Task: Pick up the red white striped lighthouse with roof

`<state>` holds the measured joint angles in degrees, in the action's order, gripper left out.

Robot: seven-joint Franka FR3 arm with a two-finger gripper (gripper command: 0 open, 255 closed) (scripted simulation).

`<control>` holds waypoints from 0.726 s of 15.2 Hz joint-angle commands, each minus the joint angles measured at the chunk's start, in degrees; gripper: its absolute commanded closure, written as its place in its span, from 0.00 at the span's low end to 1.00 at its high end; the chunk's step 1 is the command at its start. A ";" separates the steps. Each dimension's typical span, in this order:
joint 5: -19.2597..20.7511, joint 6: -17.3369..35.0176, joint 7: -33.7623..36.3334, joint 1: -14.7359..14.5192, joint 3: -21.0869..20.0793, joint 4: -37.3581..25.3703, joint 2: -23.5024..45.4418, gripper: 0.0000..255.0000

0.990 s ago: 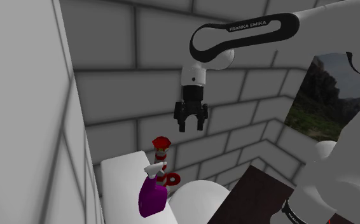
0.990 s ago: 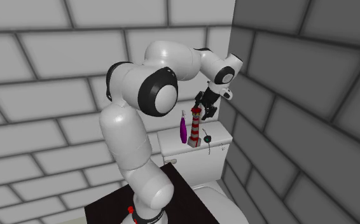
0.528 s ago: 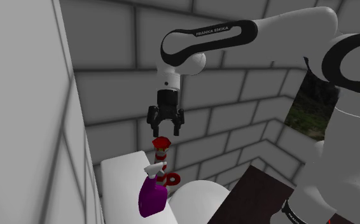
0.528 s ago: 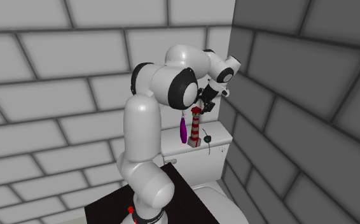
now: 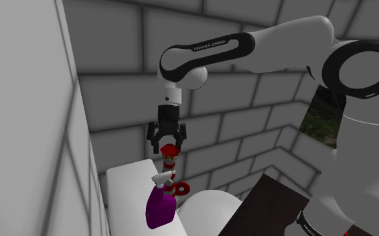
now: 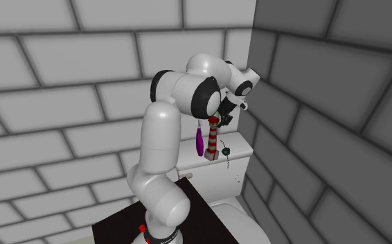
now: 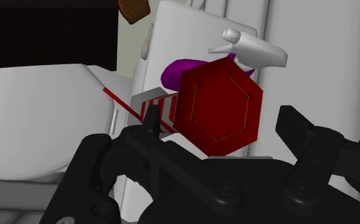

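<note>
Hovering right over the lighthouse (image 5: 170,159), the gripper (image 5: 167,142) points straight down with its two fingers spread wide, one on each side of the dark red roof and neither touching it. In the wrist view the six-sided roof sits between the fingers (image 7: 296,127) with a clear gap on one side, so nothing is held. There is one lighthouse (image 6: 214,142), red and white striped, standing upright on the white toilet tank lid (image 5: 124,182). One purple spray bottle (image 5: 160,206) with a white trigger head stands just beside it, and in the second exterior view the bottle (image 6: 200,142) is on the lighthouse's left, near but apart. One small red thing (image 5: 180,190) lies on the lid by the lighthouse's foot; its kind cannot be told. The tank (image 6: 235,165) is set in a corner: one brick wall runs right behind it and another closes in at the second exterior view's right. The lighthouse stands about mid-lid in that view, away from the lid's ends. The free space is upward and toward the toilet bowl (image 5: 208,209), with the bottle crowding one side and the wall behind
</note>
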<state>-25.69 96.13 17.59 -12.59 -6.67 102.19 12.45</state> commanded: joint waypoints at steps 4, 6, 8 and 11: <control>0.03 0.77 -0.39 0.00 0.03 0.26 0.59 1.00; 0.03 0.77 -0.39 0.00 0.03 0.31 0.55 1.00; 0.03 0.78 -0.39 0.00 0.03 0.27 0.59 1.00; 0.04 0.76 -0.37 -0.01 0.03 0.21 0.62 1.00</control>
<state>-25.64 96.87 17.23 -12.57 -6.61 102.36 13.01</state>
